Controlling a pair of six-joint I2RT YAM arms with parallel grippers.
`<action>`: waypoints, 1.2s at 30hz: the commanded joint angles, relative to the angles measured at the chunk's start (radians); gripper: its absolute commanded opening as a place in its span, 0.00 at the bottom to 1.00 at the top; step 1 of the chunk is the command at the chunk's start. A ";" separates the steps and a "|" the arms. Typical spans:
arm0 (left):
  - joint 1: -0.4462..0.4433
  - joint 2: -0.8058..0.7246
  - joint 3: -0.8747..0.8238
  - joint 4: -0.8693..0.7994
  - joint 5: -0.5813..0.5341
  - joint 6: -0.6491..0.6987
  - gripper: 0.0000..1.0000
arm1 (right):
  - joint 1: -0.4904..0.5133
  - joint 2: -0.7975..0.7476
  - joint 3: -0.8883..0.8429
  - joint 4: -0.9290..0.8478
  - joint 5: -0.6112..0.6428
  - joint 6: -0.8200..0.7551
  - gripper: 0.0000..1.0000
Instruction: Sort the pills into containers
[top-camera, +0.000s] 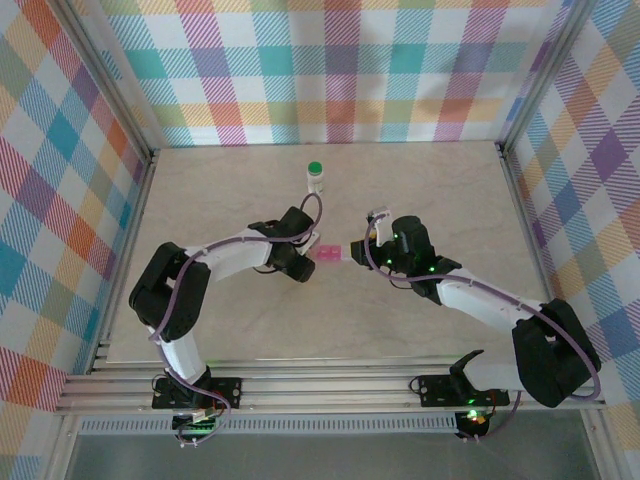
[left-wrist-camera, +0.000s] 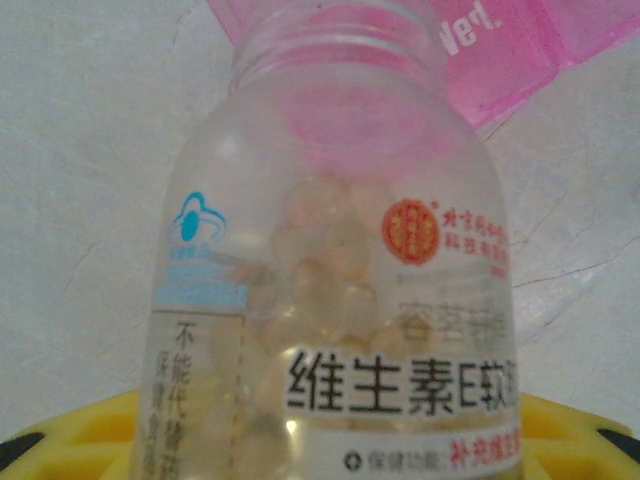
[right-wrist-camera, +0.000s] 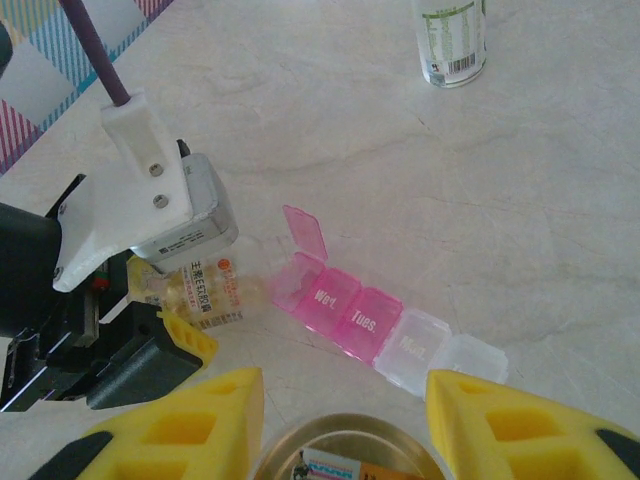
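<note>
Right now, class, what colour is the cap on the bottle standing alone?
Green: the cap shows best in the top external view.

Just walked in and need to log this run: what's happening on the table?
The left gripper holds a clear bottle of pale capsules tipped on its side, its open mouth at the pink pill box, whose end compartment has its lid up. The right gripper holds what looks like a gold-rimmed jar near the box. A green-capped bottle stands apart farther back.
</note>
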 joint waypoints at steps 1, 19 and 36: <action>-0.011 0.014 0.046 -0.083 0.000 0.027 0.00 | 0.000 0.009 0.015 0.020 -0.020 -0.010 0.17; -0.020 0.124 0.254 -0.336 -0.037 0.069 0.00 | -0.001 0.007 0.019 0.010 -0.019 -0.018 0.16; -0.025 0.090 0.265 -0.346 -0.066 0.084 0.00 | 0.000 0.006 0.020 0.009 -0.025 -0.017 0.15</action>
